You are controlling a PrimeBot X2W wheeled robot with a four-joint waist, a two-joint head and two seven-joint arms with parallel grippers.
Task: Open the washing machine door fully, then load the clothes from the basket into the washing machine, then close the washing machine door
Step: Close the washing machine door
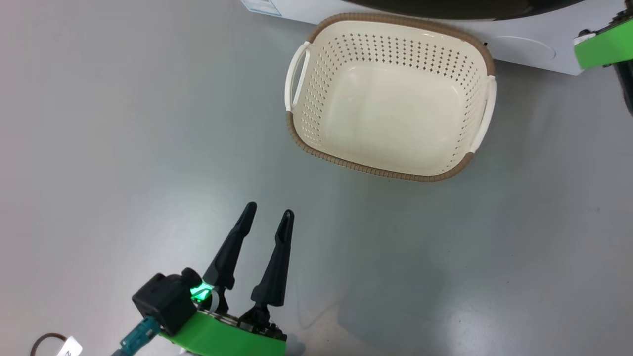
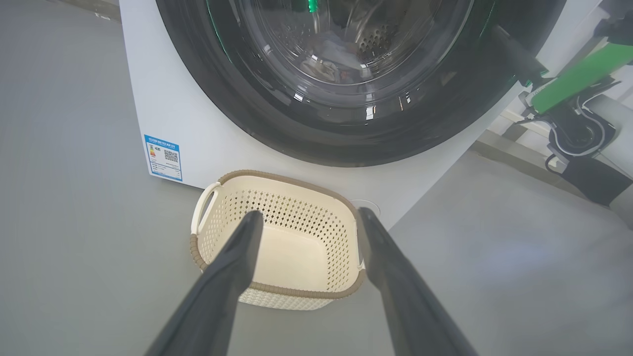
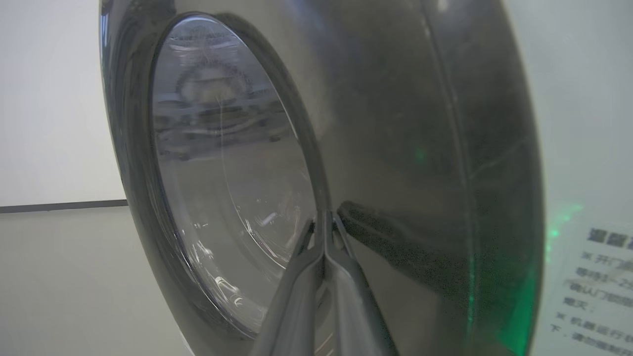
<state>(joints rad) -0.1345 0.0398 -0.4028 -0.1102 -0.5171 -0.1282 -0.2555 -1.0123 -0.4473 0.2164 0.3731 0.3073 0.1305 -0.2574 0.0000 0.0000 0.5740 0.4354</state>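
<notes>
One basket [image 1: 321,99], one washing machine [image 2: 163,99], one washing machine door [image 2: 346,143], one blue label [image 2: 163,158], two basket handles [image 1: 294,74].

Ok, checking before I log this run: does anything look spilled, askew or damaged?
Nothing stands out. The basket stands upright and empty before the washing machine, and the clothes show behind the door glass.

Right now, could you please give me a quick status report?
Left pincer open, empty. Right pincer shut, tips at washing machine door. Basket empty. Nothing in the way.
</notes>
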